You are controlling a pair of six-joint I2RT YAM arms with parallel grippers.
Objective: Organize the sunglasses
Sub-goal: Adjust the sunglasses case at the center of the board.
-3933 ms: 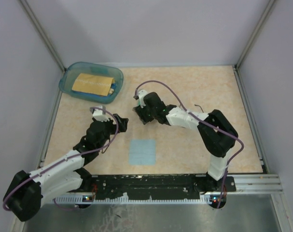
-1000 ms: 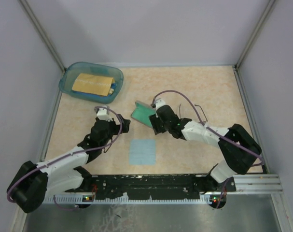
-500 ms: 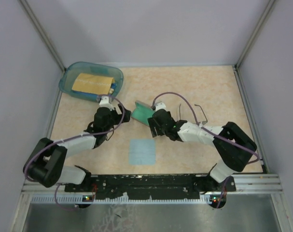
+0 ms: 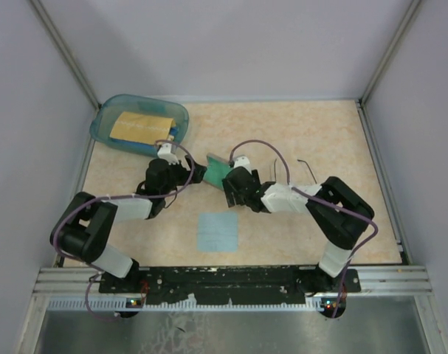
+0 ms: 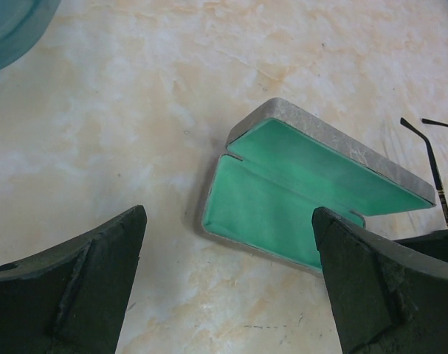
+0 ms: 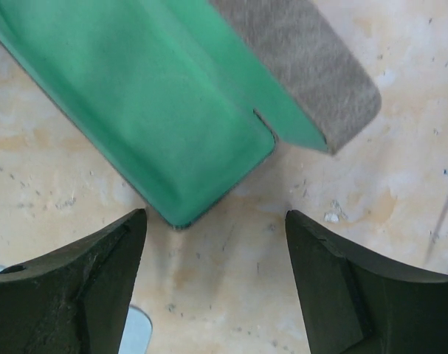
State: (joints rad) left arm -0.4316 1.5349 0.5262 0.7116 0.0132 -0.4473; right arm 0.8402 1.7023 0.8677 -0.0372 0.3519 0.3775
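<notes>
The sunglasses (image 4: 306, 167) lie on the table as thin dark wire, behind the right arm; their temple arms (image 5: 435, 158) show in the left wrist view. The grey case (image 4: 218, 169) lies open, teal lining up (image 5: 297, 199), (image 6: 157, 110). My left gripper (image 4: 196, 174) is open and empty at the case's left end (image 5: 227, 215). My right gripper (image 4: 228, 186) is open and empty at the case's near corner (image 6: 215, 215). Neither gripper touches the case.
A light blue square cloth (image 4: 217, 231) lies near the front, its corner in the right wrist view (image 6: 131, 335). A teal bin (image 4: 104, 122) holding a tan packet stands at the back left. Grey walls enclose the table.
The case, partly hidden under the right gripper 3.9 s ago, now lies open. My left gripper has moved forward and right to its left end. My right gripper has let go and shifted slightly right.
</notes>
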